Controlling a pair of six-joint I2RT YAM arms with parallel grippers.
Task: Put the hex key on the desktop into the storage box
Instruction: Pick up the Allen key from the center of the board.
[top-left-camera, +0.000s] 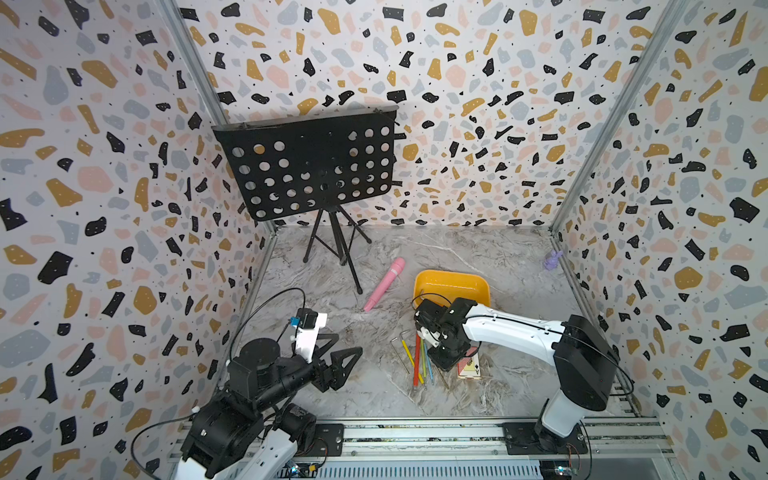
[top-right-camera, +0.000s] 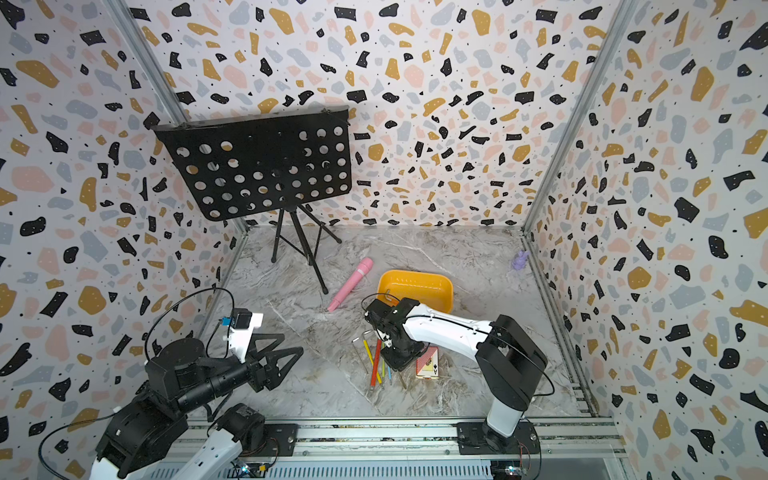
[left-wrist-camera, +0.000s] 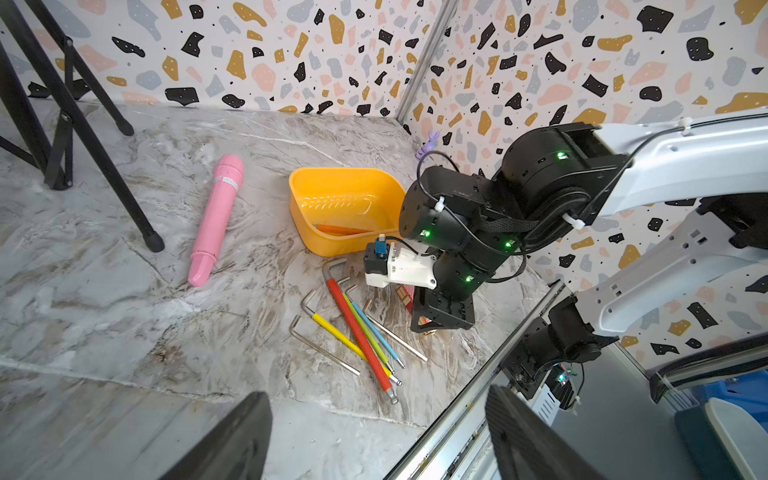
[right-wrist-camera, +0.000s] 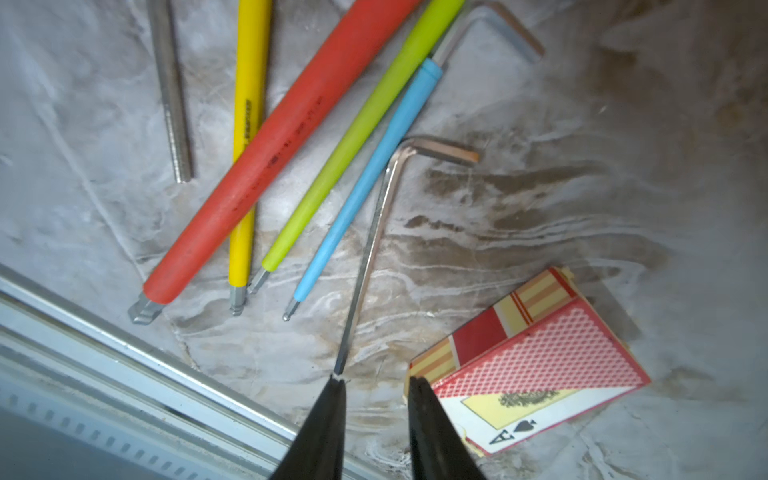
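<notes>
Several hex keys (top-left-camera: 417, 359) lie fanned out on the marble desktop (top-left-camera: 374, 390): red (right-wrist-camera: 270, 162), yellow (right-wrist-camera: 245, 145), green (right-wrist-camera: 353, 145) and blue (right-wrist-camera: 365, 183) sleeved ones, and bare steel ones. My right gripper (right-wrist-camera: 376, 379) points down at this pile, open by a narrow gap with only marble between its fingers. The long end of a thin bare hex key (right-wrist-camera: 374, 232) touches one fingertip. The yellow storage box (top-left-camera: 451, 284) stands just behind the right wrist, with an orange rod (left-wrist-camera: 340, 229) inside. My left gripper (top-left-camera: 349, 344) hovers open and empty at the left.
A red playing-card box (right-wrist-camera: 536, 361) lies right beside the right gripper's other finger. A pink cylinder (top-left-camera: 384, 283) lies left of the storage box. A black music stand (top-left-camera: 307, 166) stands at the back left, its legs (top-left-camera: 340, 257) on the desktop. A purple figure (top-left-camera: 552, 259) sits far right. The metal rail (top-left-camera: 415, 432) runs along the front.
</notes>
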